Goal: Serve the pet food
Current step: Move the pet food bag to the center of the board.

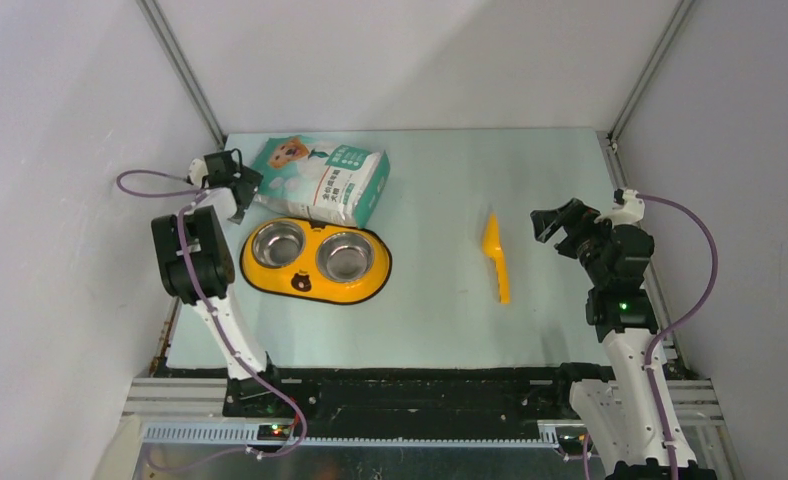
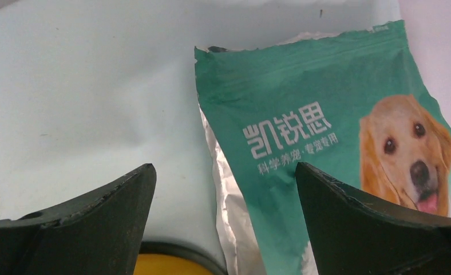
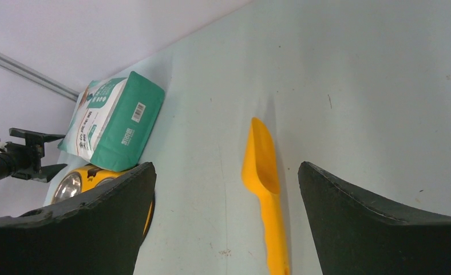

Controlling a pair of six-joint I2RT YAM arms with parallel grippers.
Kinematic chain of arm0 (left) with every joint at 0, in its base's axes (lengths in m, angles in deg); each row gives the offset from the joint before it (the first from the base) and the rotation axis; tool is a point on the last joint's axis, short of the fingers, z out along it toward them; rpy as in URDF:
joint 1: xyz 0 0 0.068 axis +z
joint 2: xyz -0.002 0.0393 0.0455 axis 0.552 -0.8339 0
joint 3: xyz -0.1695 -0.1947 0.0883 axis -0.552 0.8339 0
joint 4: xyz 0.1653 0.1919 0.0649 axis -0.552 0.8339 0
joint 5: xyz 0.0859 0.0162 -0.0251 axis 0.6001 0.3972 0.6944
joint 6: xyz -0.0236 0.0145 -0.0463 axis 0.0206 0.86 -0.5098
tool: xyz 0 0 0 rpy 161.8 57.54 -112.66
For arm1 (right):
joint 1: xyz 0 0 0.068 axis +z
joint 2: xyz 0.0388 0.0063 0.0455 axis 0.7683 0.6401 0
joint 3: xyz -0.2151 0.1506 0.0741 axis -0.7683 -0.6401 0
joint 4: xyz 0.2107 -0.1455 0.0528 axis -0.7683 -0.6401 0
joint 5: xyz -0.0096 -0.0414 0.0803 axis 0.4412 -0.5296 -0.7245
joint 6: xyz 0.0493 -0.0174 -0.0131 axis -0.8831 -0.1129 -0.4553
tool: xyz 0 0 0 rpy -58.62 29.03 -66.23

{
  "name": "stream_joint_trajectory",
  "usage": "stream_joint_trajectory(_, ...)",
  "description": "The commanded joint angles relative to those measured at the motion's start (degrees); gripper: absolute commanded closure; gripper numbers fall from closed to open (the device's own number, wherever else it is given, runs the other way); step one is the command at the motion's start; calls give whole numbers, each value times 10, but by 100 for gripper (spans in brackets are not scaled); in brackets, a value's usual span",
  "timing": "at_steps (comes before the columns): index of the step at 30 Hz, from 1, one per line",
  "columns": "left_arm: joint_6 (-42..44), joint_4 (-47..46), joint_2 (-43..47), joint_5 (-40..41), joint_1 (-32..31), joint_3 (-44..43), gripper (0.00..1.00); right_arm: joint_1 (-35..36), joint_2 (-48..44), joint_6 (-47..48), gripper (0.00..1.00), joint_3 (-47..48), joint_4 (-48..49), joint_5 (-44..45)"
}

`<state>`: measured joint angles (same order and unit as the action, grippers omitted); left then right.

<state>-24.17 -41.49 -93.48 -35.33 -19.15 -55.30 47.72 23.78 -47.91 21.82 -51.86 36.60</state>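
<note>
Currently left end effector [image 2: 224,169] and right end effector [image 3: 226,166] stand open, empty; a skewed grasp may spill the bag [image 1: 320,180] at the tabletop [image 1: 440,190] far-left corner.

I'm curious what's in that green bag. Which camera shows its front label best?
The left wrist view: the bag is close, with its dog portrait and white lettering large and sharp. The top view shows the whole bag lying flat, but small. The right wrist view sees it far off, mostly its barcoded end.

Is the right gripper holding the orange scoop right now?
No, the orange scoop lies flat on the table, apart from the open right gripper.
</note>
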Motion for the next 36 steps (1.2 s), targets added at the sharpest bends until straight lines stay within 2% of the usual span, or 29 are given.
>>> stream_joint_trajectory(1, -37, -14, -29, -28, 12, -32, 1, -2, 5, 0, 0, -1, 38, 3)
stream_joint_trajectory(8, -96, -84, -86, -117, 19, -63, 1, -3, 3, -18, 0, -1, 42, 19)
stream_joint_trajectory(19, -182, -206, -160, -231, 16, -81, 2, -4, -64, -24, 0, -4, 34, 48)
stream_joint_trajectory(20, -184, -226, -162, -236, 16, -81, 6, -4, -68, -25, 0, -5, 35, 49)
stream_joint_trajectory(24, -187, -280, -164, -269, 9, -82, 49, -4, -76, -25, 0, -6, 36, 48)
stream_joint_trajectory(25, -183, -286, -160, -279, 5, -82, 74, -4, -77, -25, 0, -6, 35, 48)
stream_joint_trajectory(27, -175, -290, -149, -287, -1, -84, 97, -5, -80, -25, 0, -6, 34, 47)
stream_joint_trajectory(29, -164, -306, -129, -297, -9, -74, 100, -5, -83, -24, 0, -6, 32, 47)
stream_joint_trajectory(36, -146, -424, -6, -336, -52, 6, 100, -5, -91, -19, 0, -9, 28, 42)
